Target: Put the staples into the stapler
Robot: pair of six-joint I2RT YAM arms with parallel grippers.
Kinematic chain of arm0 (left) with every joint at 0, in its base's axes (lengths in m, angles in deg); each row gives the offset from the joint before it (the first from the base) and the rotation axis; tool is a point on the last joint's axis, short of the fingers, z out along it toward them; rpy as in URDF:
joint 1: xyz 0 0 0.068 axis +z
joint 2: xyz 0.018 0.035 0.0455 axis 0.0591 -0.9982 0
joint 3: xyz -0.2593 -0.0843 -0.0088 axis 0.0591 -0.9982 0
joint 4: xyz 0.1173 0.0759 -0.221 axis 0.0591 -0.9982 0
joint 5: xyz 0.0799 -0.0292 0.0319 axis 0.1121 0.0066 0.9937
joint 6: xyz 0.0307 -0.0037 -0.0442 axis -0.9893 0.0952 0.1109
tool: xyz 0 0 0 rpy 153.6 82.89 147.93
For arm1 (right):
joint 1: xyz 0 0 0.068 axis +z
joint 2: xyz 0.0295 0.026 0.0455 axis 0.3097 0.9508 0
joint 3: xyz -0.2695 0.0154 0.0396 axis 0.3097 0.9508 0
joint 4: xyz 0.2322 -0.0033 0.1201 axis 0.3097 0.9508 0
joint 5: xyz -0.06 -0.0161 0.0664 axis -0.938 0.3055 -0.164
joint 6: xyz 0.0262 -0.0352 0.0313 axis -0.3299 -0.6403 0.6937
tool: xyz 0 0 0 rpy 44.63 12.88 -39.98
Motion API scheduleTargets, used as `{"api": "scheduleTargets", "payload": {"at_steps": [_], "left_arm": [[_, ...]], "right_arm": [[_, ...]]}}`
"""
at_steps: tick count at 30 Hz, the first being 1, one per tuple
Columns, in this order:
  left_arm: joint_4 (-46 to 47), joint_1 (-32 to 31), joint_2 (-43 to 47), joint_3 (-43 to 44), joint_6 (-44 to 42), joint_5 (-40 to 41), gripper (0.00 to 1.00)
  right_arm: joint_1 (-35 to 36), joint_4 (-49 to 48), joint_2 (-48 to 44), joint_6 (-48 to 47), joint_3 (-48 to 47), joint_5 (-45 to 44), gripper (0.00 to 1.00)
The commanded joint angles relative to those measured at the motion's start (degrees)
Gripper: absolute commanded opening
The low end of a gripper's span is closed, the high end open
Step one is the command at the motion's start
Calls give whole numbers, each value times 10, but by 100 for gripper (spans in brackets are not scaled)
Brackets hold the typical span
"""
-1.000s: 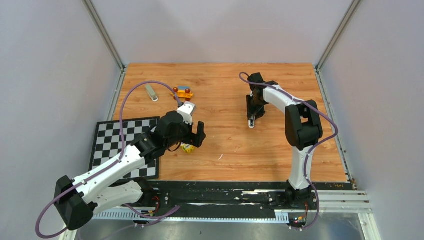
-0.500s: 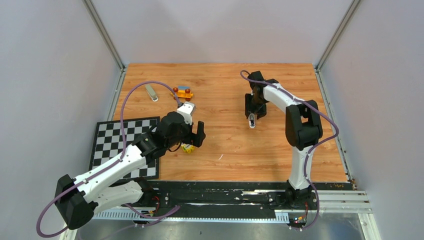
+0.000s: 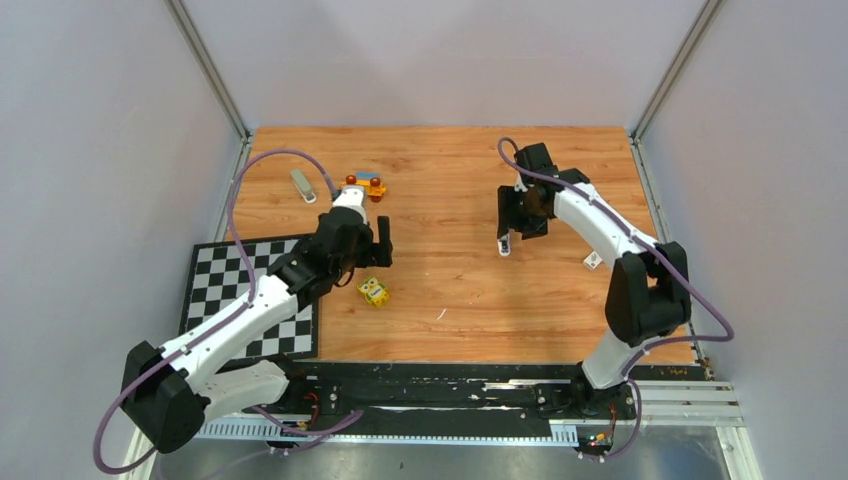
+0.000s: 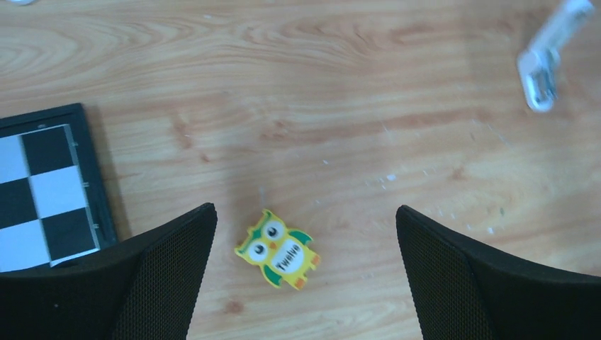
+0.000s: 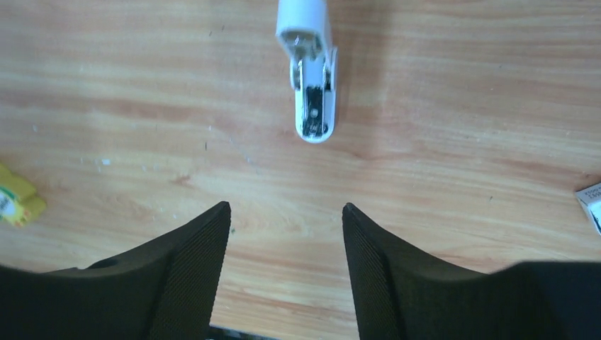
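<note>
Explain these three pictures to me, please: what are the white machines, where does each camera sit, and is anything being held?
These are two robot arms, a left arm and a right arm, bolted at the near edge of a wooden table. The big picture looks down from above and behind them. The other two come from a camera on each wrist, so the black shapes at the bottom are that arm's own fingers. The left end effector is open near a yellow owl toy, beside a checkerboard. The right end effector is open too, just short of a white stapler. An orange toy, a second pale stapler-like thing and a small white box also lie there. Nothing is held, and I cannot make out any staples.
</note>
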Motion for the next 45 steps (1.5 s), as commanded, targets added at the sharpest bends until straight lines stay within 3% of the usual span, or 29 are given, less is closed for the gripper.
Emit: {"api": "scheduleTargets", "payload": {"at_steps": [1, 6, 10, 12, 20, 28, 40, 45], "left_arm": [[35, 76, -36, 25, 62, 42, 96], [18, 150, -151, 113, 81, 177, 92], [19, 216, -257, 196, 69, 181, 91], [19, 238, -326, 243, 48, 176, 87], [-46, 295, -521, 442, 17, 172, 75], [-31, 332, -583, 473, 31, 137, 67], [-8, 364, -624, 483, 39, 84, 63], [-9, 370, -628, 486, 36, 68, 54]], "right_arm": [[19, -31, -76, -7, 72, 40, 67], [40, -64, -161, -2, 120, 81, 90], [62, -70, -215, 1, 127, 87, 92], [73, -74, -231, -1, 127, 94, 99], [78, -73, -262, -13, 123, 88, 99], [78, -70, -247, -25, 113, 94, 97], [78, -55, -228, -38, 82, 84, 96], [78, -57, -232, -40, 83, 81, 96]]}}
